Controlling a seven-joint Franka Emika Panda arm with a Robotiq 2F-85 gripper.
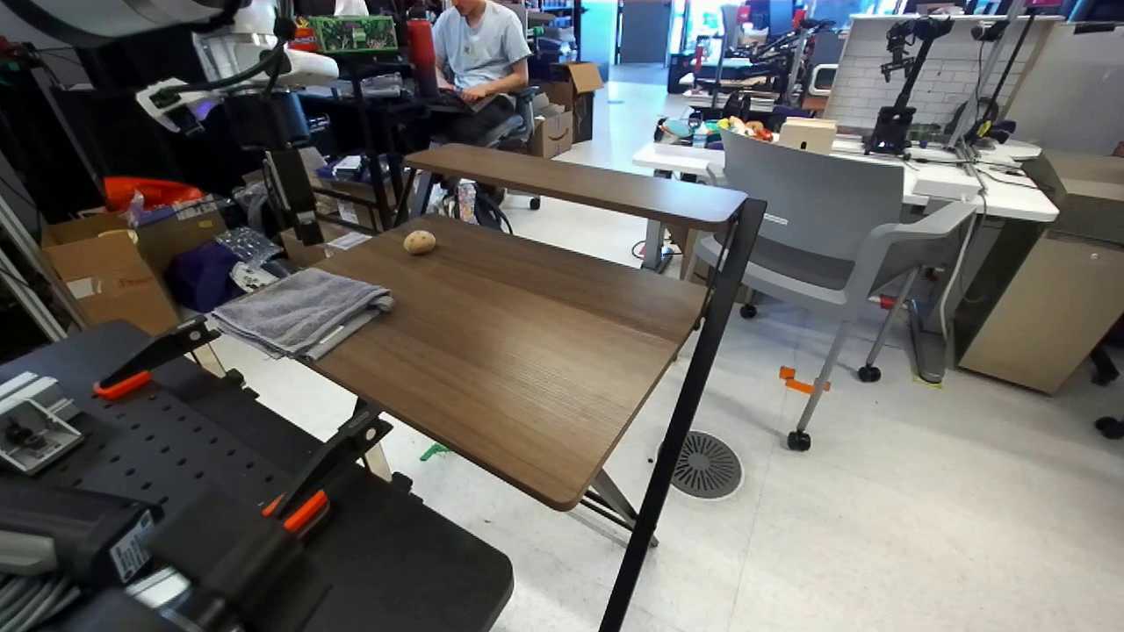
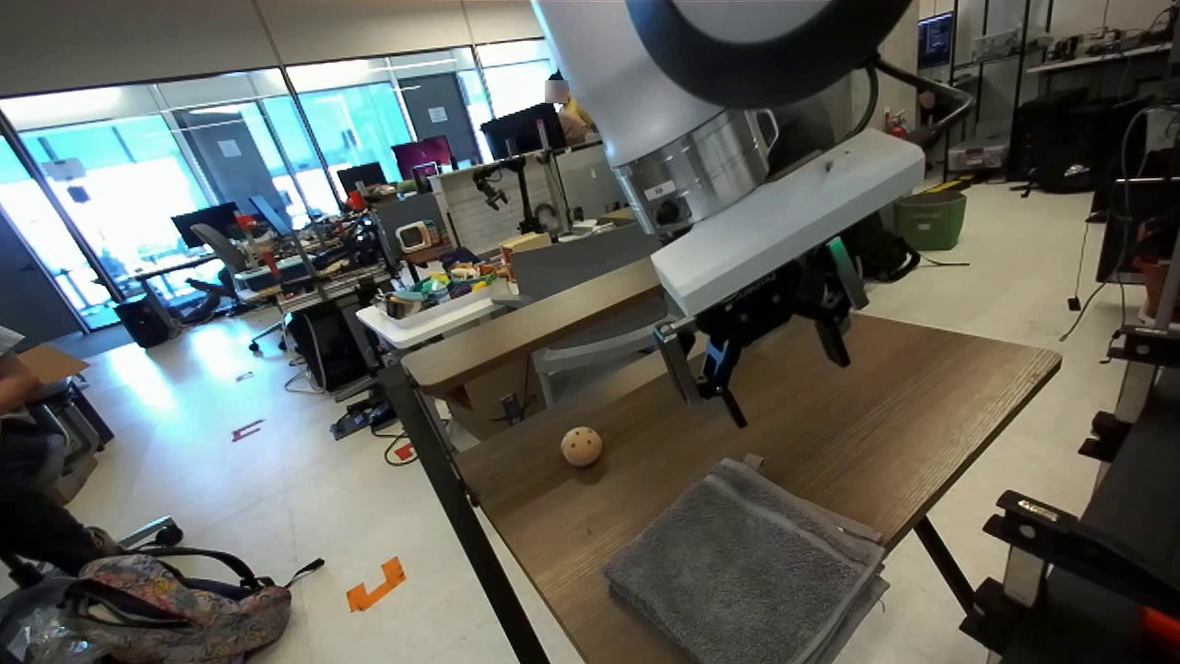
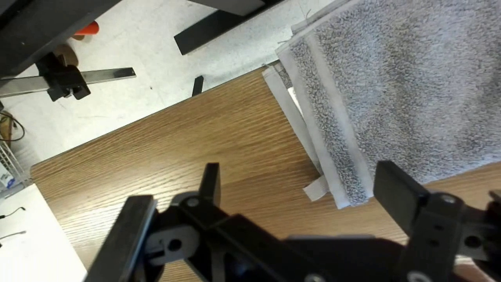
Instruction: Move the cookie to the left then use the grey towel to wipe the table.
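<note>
The cookie (image 1: 420, 242), a small round tan lump, lies on the brown wood-grain table (image 1: 518, 342); it also shows in an exterior view (image 2: 582, 447) with dark spots. The folded grey towel (image 2: 751, 563) lies at the table's edge, apart from the cookie, and shows in the wrist view (image 3: 415, 86) at the upper right. My gripper (image 2: 789, 392) is open and empty, above the table. In the wrist view the gripper (image 3: 299, 170) has its fingers wide apart, with a towel corner and bare wood showing beyond them. The cookie is not clearly visible in the wrist view.
A raised brown shelf (image 1: 571, 184) runs along one side of the table, held by a slanted black post (image 1: 694, 395). A dark perforated bench (image 1: 202, 439) with black clamps (image 1: 338, 456) stands close by. A grey chair (image 1: 812, 193) stands behind the shelf.
</note>
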